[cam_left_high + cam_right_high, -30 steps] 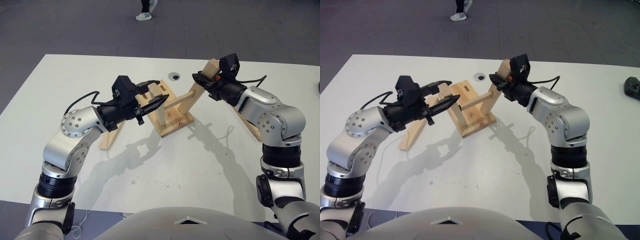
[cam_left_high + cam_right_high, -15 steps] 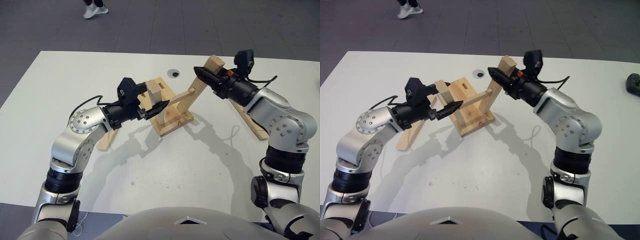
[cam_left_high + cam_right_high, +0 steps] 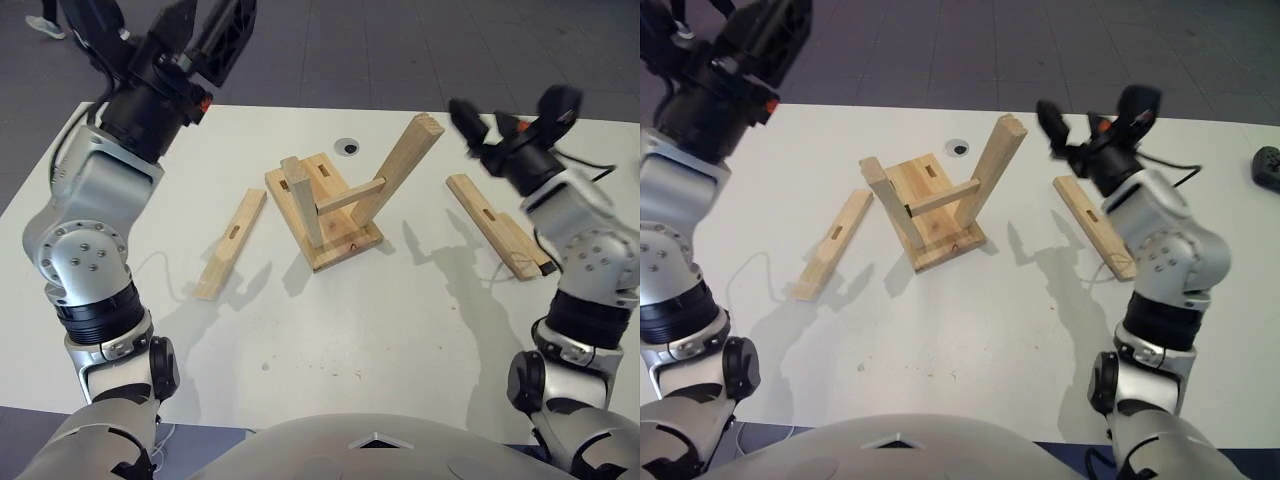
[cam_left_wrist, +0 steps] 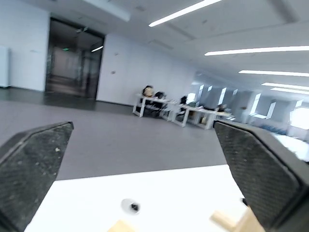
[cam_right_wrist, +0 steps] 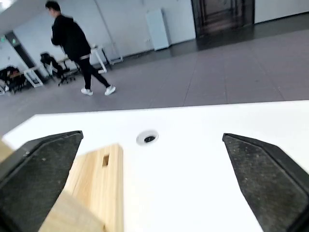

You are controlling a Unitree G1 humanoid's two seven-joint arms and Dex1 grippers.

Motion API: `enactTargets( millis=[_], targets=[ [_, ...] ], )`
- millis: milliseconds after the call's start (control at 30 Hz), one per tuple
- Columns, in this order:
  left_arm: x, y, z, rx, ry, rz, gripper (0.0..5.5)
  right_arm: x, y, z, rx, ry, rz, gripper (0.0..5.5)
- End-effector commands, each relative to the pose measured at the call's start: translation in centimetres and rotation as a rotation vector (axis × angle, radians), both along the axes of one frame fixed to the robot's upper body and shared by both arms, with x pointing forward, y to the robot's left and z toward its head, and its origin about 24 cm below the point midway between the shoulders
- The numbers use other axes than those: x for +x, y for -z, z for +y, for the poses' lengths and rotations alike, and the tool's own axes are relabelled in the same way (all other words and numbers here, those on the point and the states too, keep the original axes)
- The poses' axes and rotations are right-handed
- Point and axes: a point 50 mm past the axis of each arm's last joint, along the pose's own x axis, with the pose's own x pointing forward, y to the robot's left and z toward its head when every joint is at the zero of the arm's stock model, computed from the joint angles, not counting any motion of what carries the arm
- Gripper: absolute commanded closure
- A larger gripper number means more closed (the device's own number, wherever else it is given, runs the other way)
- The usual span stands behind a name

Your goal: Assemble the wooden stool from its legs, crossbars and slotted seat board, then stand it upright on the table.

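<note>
Wooden stool [image 3: 322, 212] legs-up on table [image 3: 390, 325]

The white rectangular tabletop [image 3: 330, 330] carries a partly assembled pale wooden stool [image 3: 335, 205] lying seat-board-down at its centre, one loose slotted wooden bar [image 3: 230, 243] to the left, a second slotted wooden bar [image 3: 495, 225] to the right, and a small round grey grommet [image 3: 348, 149] near the far edge.

Open-plan office or lab hall: long white ceiling strip lights [image 4: 256, 50], rows of white desks with chairs [image 4: 188, 112] along a white wall, dark glazed double doors [image 4: 72, 63], grey tiled floor [image 3: 400, 50], big white worktable [image 3: 350, 330].
</note>
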Motion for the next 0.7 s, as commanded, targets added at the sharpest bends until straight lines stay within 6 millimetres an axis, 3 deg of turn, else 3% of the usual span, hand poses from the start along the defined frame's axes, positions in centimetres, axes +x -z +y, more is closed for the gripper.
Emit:
enactTargets(
  millis=[33, 167, 300, 433, 567, 700],
  targets=[
    [-0.4, 3.4, 0.7, 0.140, -0.177, 0.118, 0.10, -1.6, 0.0, 2.2, 0.010, -0.099, -0.042, 0.11],
    [-1.8, 5.8, 0.7, 0.184, -0.260, 0.186, 0.10, -2.8, 0.1, 2.3, 0.034, -0.130, -0.039, 0.11],
    [-2.0, 7.3, 1.4, 0.189, -0.388, 0.223, 0.10, -3.5, 0.4, 2.7, 0.039, -0.182, -0.031, 0.11],
    [-2.7, 7.6, 2.2, 0.205, -0.477, 0.222, 0.10, -3.1, 0.6, 0.8, -0.058, 0.097, -0.078, 0.11],
    [-4.6, 7.8, 1.4, 0.203, -0.462, 0.205, 0.10, -3.9, 1.4, -1.1, -0.126, 0.405, -0.084, 0.11],
    [-5.5, 8.0, 0.8, 0.180, -0.435, 0.223, 0.10, -4.8, 1.0, -1.7, -0.166, 0.550, -0.115, 0.11]
  ],
)
